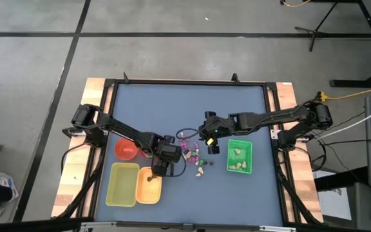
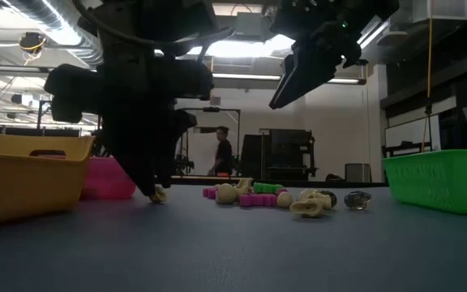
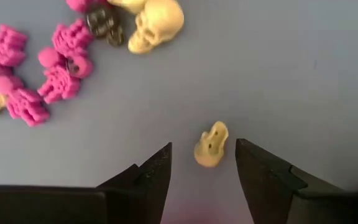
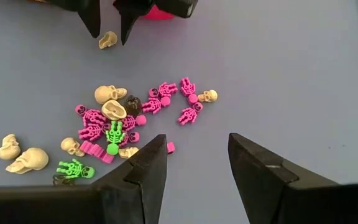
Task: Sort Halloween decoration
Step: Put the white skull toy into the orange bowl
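Small cream skull [image 3: 211, 147] lay alone on the blue table [image 1: 237, 109], w/ the left gripper [image 3: 204, 163] straddling it: skull sat between the two fingertips, nearer the tips than the palm, not yet touched by either finger [image 3: 157, 171]. Jaws stood fairly wide, nothing held. Prob. set that way to close on this one piece w/o dragging neighbours, since it sat apart from the main pile.

Rest of the Halloween decoration [image 4: 123, 127] (magenta skeletons, cream skulls, a green skeleton or two, a dark piece) was heaped ahead of the left gripper and directly ahead of the right gripper [image 4: 194, 158], just beyond its tips. A few cream pieces already lay in the green tray [image 1: 239, 156], beside the right gripper on the side away from the left arm.

Pink bowl [image 1: 126, 149], orange bowl [image 1: 149, 183] and yellow tray [image 1: 122, 183] sat close by the left gripper, so drop-off looked short; what the bowls held, couldn't tell.

Pose: left arm reached in across the table, wrist pitched down, fingertips at or nearly at the surface in the low view. Right arm stretched in from the opp. side, gripper raised clear of the table, tilted toward the pile, jaws apart and empty, apparently waiting.

A person [image 2: 223, 152] stood far back in the room.
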Robot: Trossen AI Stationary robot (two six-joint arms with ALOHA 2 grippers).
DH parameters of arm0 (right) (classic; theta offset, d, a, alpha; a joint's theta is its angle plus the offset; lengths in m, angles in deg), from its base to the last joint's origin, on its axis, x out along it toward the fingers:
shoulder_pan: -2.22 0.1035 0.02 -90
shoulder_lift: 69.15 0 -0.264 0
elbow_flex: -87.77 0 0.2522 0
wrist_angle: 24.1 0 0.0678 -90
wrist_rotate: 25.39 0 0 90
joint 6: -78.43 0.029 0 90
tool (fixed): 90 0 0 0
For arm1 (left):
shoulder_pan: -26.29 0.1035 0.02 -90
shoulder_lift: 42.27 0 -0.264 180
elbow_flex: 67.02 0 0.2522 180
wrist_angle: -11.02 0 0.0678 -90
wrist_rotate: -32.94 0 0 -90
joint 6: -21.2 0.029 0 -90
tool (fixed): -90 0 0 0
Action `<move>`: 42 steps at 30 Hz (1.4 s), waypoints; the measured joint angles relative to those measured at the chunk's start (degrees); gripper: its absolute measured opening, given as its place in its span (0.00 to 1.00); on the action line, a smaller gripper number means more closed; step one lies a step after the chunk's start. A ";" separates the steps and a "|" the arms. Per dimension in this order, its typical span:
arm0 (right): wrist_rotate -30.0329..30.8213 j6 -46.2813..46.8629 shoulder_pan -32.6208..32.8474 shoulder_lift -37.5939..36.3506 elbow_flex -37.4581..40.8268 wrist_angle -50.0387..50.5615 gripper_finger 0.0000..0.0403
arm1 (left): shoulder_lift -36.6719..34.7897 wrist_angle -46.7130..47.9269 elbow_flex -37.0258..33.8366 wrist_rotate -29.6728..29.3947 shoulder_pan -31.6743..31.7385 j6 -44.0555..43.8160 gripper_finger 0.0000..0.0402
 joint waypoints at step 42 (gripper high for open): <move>-0.01 -0.02 0.01 0.02 0.00 -0.22 0.42 | 1.43 -0.67 0.01 -0.22 0.00 -0.23 0.12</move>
